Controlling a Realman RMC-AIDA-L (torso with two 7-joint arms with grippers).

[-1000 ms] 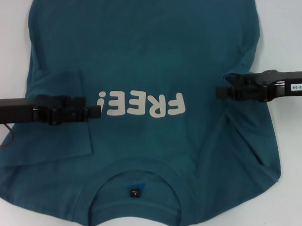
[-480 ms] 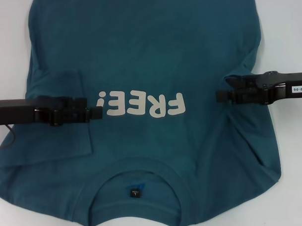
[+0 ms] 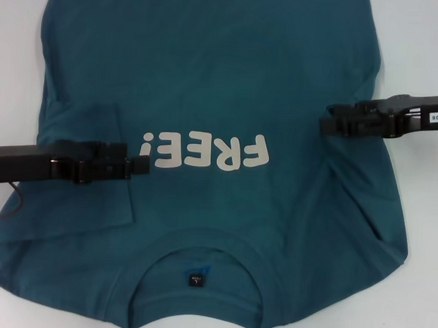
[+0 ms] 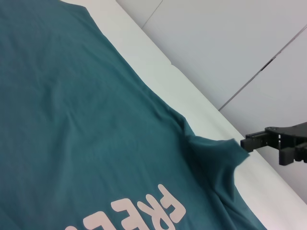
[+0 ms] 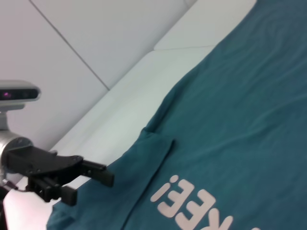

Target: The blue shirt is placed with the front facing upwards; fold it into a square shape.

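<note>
On the white worktop (image 3: 425, 42), I saw the blue shirt (image 3: 207, 77); left gripper (image 3: 141, 163) fingers apart, right gripper (image 3: 327, 124) open beside its fold.

head: overhead, down | wrists: low, oblique | shared: lettering (image 3: 203, 150)

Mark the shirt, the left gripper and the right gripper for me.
shirt (image 3: 207, 77), head view, on the flat body panel above the lettering.
left gripper (image 3: 141, 164), head view, at its fingertips beside the lettering.
right gripper (image 3: 327, 124), head view, at its fingertips by the shirt's edge.
</note>
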